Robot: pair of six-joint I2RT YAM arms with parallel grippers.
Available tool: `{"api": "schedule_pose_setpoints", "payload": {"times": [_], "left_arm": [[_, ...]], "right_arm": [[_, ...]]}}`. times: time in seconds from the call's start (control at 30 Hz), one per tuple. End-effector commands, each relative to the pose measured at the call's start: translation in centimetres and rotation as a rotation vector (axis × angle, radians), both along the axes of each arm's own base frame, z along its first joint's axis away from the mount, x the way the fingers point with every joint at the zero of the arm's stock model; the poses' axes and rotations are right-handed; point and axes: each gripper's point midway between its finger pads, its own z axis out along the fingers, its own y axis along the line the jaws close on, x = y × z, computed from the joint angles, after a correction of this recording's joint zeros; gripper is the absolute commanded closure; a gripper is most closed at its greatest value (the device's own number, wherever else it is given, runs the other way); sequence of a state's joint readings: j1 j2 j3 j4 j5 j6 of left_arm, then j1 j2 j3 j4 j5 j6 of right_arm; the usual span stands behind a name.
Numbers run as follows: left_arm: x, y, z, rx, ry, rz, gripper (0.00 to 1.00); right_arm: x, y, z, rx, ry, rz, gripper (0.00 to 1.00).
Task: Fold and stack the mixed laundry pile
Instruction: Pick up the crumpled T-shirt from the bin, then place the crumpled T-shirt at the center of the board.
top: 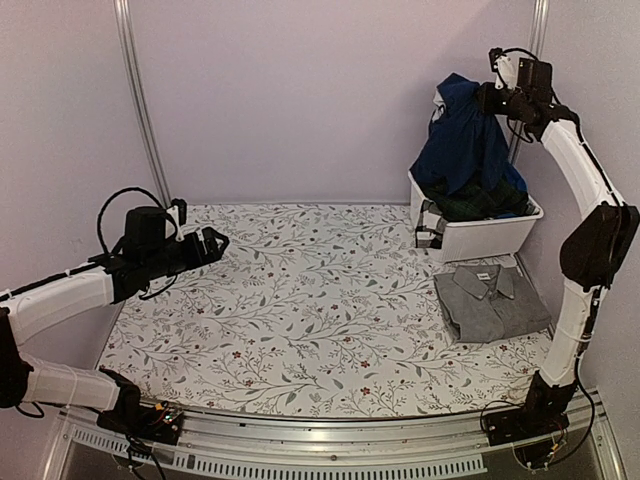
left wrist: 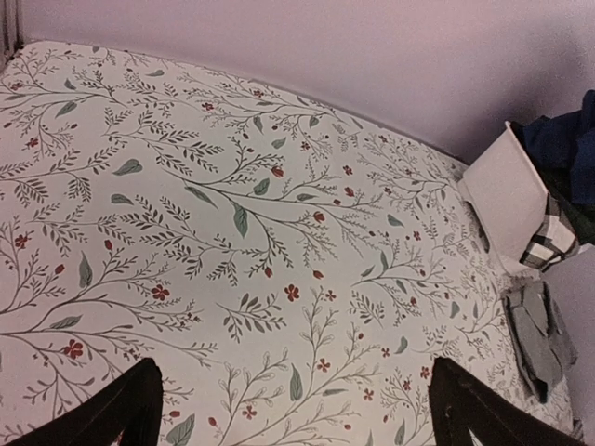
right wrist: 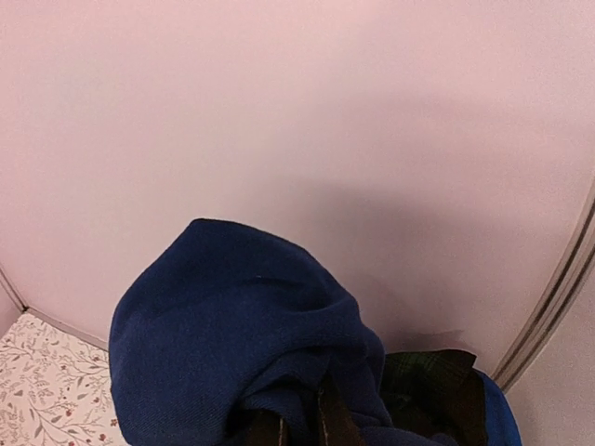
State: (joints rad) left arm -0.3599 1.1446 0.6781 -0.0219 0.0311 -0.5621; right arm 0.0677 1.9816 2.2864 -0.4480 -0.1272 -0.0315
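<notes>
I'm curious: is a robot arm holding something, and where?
The right end effector grips the navy blue garment by its bunched top; the left end effector holds nothing.

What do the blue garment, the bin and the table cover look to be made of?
Blue garment: soft matte cloth, maybe fleece; it drapes in folds. Bin: smooth white plastic, likely; rigid straight walls. Table cover: thin printed cloth or vinyl, lying flat.

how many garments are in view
5: folded grey shirt on the table; navy garment held up over the white bin by the right hand; dark green plaid one and bright blue one inside it; black-and-white checked one over its rim. More may be hidden.
</notes>
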Motion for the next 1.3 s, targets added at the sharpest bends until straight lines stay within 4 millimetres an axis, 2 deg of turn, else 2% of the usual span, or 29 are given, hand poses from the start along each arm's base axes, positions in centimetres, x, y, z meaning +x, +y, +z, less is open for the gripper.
{"api": "schedule_pose_setpoints", "payload": {"times": [0.0,0.13,0.23,0.3,0.37,0.4,0.47,0.5,0.57,0.67,0.73,0.8,0.87,0.93,0.97,1.0,1.07,1.1,1.17,1.23,1.27], "left_arm": [[0.4,0.0,2.2,-0.035,-0.074,0.022,0.00],[0.4,0.2,2.9,-0.048,-0.097,0.032,0.00],[0.3,0.3,3.3,-0.067,-0.092,0.042,0.01],[0.3,0.9,3.7,-0.057,-0.102,0.072,0.01],[0.3,1.4,3.9,-0.055,-0.109,0.091,0.00],[0.3,1.7,3.9,-0.056,-0.108,0.104,0.00],[0.4,2.7,4.3,-0.071,-0.112,0.139,0.00],[0.1,3.2,3.7,-0.074,-0.081,0.154,0.00],[0.0,4.2,3.9,-0.095,-0.078,0.179,0.00],[-0.3,5.4,4.1,-0.116,-0.081,0.212,0.00],[-0.5,6.3,4.4,-0.123,-0.090,0.236,0.00],[-0.9,6.8,4.6,-0.128,-0.095,0.248,0.00],[-1.1,6.9,4.6,-0.129,-0.103,0.243,0.00],[-1.3,6.2,4.5,-0.132,-0.107,0.197,0.00],[-1.3,5.9,4.2,-0.130,-0.101,0.176,0.00],[-1.4,5.5,4.0,-0.130,-0.099,0.153,0.00],[-1.4,4.9,3.6,-0.130,-0.087,0.116,0.00],[-1.4,4.6,3.4,-0.129,-0.080,0.098,0.00],[-1.4,3.9,2.8,-0.121,-0.065,0.062,0.00],[-1.5,3.0,2.3,-0.108,-0.052,0.018,0.00],[-1.5,2.5,1.8,-0.098,-0.042,0.000,0.00]], "right_arm": [[-6.8,4.2,11.5,0.131,-0.244,0.234,1.00],[-9.5,8.2,13.6,0.166,-0.280,0.386,1.00],[-11.5,12.8,14.0,0.206,-0.275,0.530,1.00],[-12.9,16.7,13.7,0.220,-0.265,0.622,1.00],[-14.4,20.9,13.1,0.229,-0.251,0.717,1.00],[-15.6,23.9,12.4,0.237,-0.233,0.786,1.00],[-17.6,28.2,11.4,0.261,-0.198,0.894,1.00],[-18.5,30.5,10.5,0.268,-0.176,0.942,1.00],[-20.5,34.0,9.4,0.274,-0.151,1.025,1.00],[-22.7,37.5,7.8,0.306,-0.101,1.154,1.00],[-22.7,38.4,6.4,0.345,-0.037,1.199,1.00],[-21.0,38.9,3.0,0.356,0.047,1.152,1.00],[-19.8,38.6,-1.5,0.371,0.117,1.114,1.00],[-19.1,37.9,-7.0,0.407,0.230,1.085,1.00],[-18.9,37.5,-9.9,0.408,0.294,1.062,0.95],[-18.4,37.0,-13.2,0.396,0.365,1.025,0.80],[-18.0,36.0,-19.6,0.357,0.505,0.953,0.38],[-17.9,35.3,-22.8,0.325,0.579,0.902,0.28],[-18.3,34.0,-26.6,0.264,0.651,0.836,0.18],[-18.7,32.5,-27.2,0.221,0.643,0.778,0.17],[-18.9,31.7,-26.9,0.200,0.630,0.750,0.17]]}}
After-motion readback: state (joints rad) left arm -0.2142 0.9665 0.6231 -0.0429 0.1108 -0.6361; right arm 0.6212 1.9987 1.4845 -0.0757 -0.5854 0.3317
